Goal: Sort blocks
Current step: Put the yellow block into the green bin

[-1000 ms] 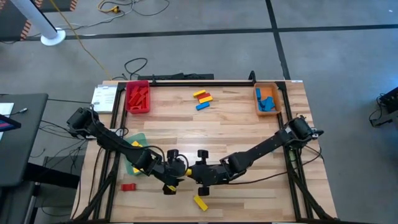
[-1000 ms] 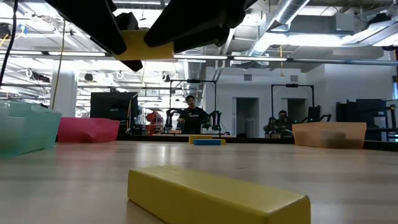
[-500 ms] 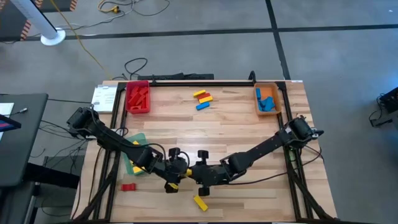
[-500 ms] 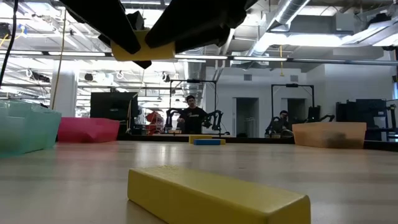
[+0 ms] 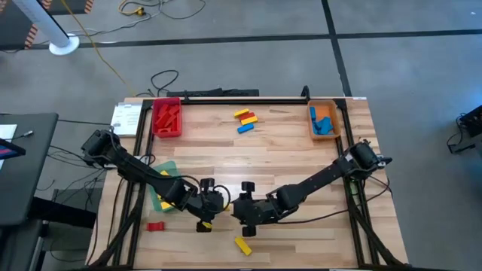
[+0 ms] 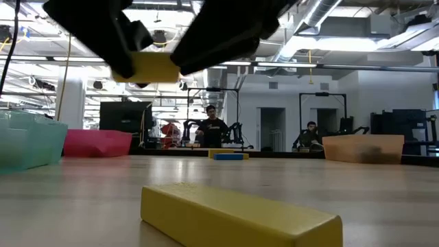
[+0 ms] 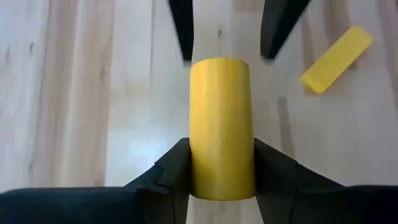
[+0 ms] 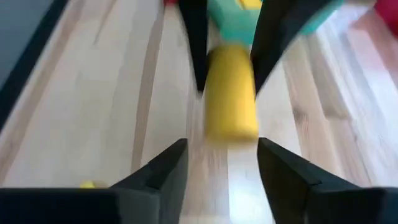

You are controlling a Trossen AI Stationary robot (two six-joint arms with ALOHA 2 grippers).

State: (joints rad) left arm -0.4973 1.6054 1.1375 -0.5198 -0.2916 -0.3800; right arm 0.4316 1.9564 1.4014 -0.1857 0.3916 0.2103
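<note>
A yellow block (image 7: 221, 124) hangs above the table's near middle with my left gripper (image 7: 221, 149) shut on it; the low view shows this yellow block (image 6: 147, 67) clear of the wood. My right gripper (image 8: 221, 149) faces it end on. It is open, its fingertips just short of the block's free end (image 8: 231, 118). Another yellow block (image 5: 242, 245) lies flat near the front edge, a red block (image 5: 155, 226) at the near left. A few blocks (image 5: 245, 120) lie at the far middle. My left gripper pinches the yellow block's two long sides (image 7: 198, 163) between its two fingers, near one end. The fingers slant down from the table's left and cross the block at a steep slant. Its other end sticks out toward my right gripper. It is lifted clear of the table.
A red tray (image 5: 166, 129) with red blocks stands at the far left, an orange tray (image 5: 324, 134) with blue blocks at the far right, a green tray (image 5: 167, 167) at the near left under my left arm. Bare wood lies in the middle.
My left gripper has shut on the yellow block, and my right gripper has opened and let it go. The block has shifted a little toward the table's left, still clear of the table.
</note>
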